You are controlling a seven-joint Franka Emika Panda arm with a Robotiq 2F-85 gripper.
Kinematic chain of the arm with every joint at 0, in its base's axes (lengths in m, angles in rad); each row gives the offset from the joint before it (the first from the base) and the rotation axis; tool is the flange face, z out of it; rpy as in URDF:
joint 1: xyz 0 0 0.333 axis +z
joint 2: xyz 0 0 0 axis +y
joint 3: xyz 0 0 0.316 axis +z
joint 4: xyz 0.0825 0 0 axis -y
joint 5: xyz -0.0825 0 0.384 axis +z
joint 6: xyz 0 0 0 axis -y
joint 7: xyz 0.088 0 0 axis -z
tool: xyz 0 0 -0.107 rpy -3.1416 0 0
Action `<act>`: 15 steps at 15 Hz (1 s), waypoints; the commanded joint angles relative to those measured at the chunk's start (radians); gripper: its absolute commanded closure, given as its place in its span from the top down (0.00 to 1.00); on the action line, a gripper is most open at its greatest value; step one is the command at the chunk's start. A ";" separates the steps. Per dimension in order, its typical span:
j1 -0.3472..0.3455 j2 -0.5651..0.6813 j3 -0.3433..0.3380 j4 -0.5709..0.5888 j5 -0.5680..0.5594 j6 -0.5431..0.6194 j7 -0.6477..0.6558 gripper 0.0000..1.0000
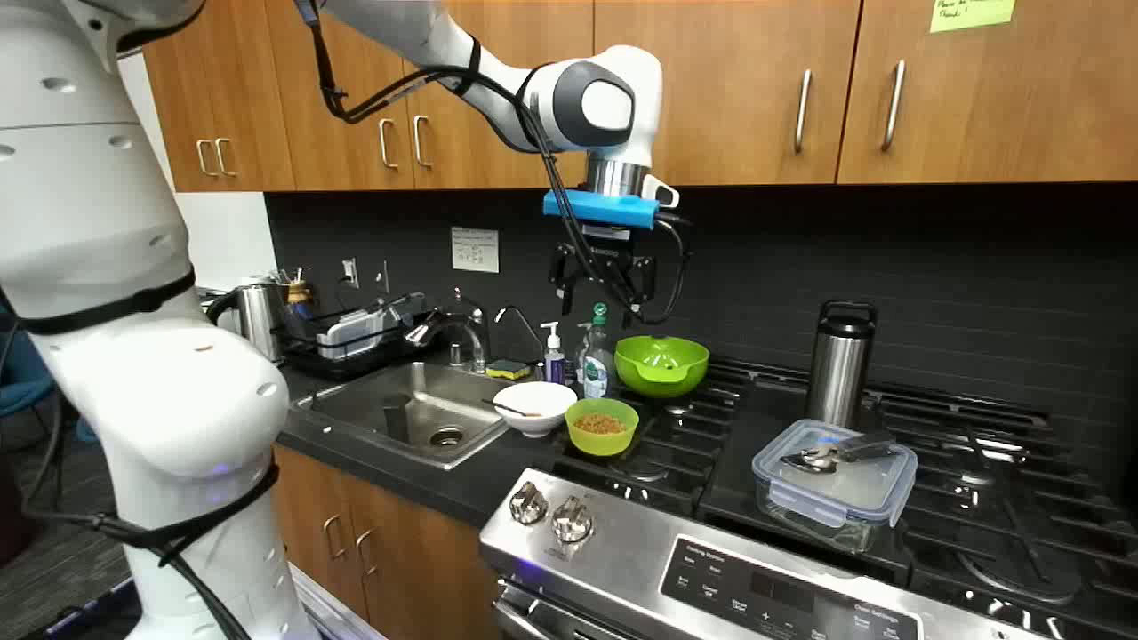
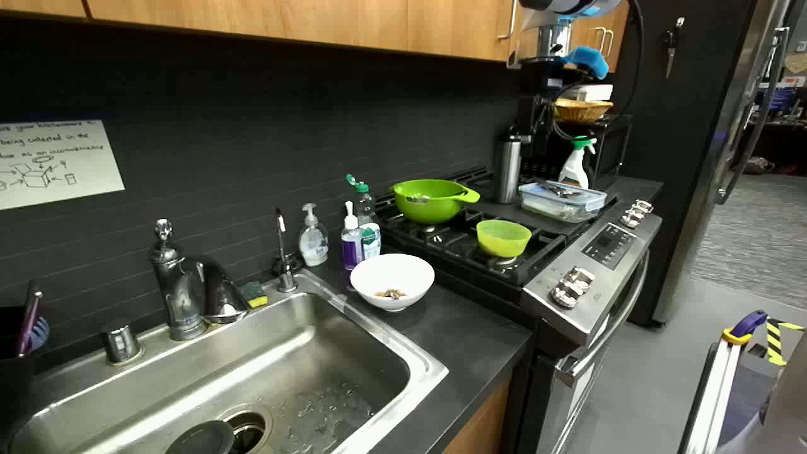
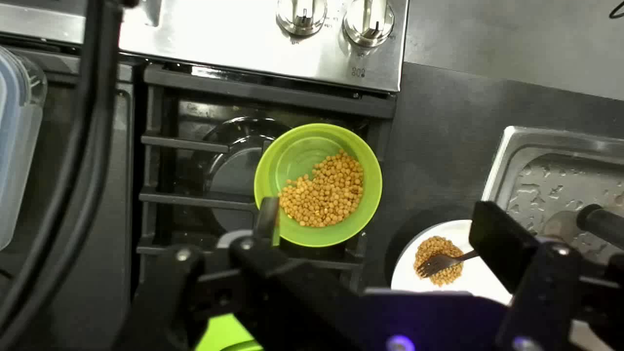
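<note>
As the stove (image 1: 631,533) fills one side of the scene, the arm (image 1: 607,102) hangs over it, its tip well above everything below. Beside the stove lie the worktop (image 2: 473,340) and the sink (image 2: 271,340). At the arm's tip, the end effector (image 3: 379,214) has its jaws spread wide with nothing between them. The yellow bowl (image 1: 602,440) shows closest to it in the wrist view, where one finger overlaps the rim; both exterior views, though, show the two well apart.

The green bowl (image 1: 662,382) stands farther back on the grates, and the tub (image 1: 845,493) sits farther along with a spoon (image 1: 820,458) on its closed lid. On the worktop, between sink and stove, is the white bowl (image 2: 378,271). Smaller, the yellow bowl rests upright on a front grate, near the white one.

A dark fork (image 3: 438,264) lies in the white bowl. Last come the grains (image 3: 324,195), a big heap in the yellow bowl and a smaller one under the fork; perhaps they are lentils, but the pieces are too small to name for sure.

As for progress, the white bowl already has some grains, but contact, grip and lift are all not made yet.
</note>
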 commanded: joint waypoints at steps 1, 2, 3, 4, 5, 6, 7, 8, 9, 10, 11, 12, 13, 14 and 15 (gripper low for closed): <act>-0.036 0.003 0.034 0.002 0.006 -0.002 -0.005 1.00; -0.036 0.003 0.034 0.002 0.006 -0.002 -0.005 1.00; -0.036 0.003 0.034 0.002 0.006 -0.002 -0.005 1.00; -0.036 0.003 0.034 0.002 0.006 -0.002 -0.005 1.00; -0.036 0.003 0.034 0.002 0.006 -0.002 -0.005 1.00; -0.038 0.007 0.035 0.004 0.007 0.001 -0.005 1.00; -0.043 0.010 0.040 0.005 0.003 0.008 0.001 1.00; -0.047 0.015 0.043 0.007 0.004 0.013 0.006 1.00; -0.051 0.019 0.046 0.007 0.002 0.021 0.013 1.00; -0.055 0.026 0.048 0.010 0.001 0.028 0.019 1.00; -0.060 0.033 0.049 0.011 -0.002 0.039 0.025 1.00; -0.064 0.043 0.049 0.014 -0.001 0.049 0.029 1.00; -0.068 0.052 0.049 0.017 0.005 0.057 0.030 1.00; -0.074 0.054 0.047 0.008 0.000 0.074 0.033 1.00; -0.079 0.064 0.046 0.009 0.000 0.086 0.033 1.00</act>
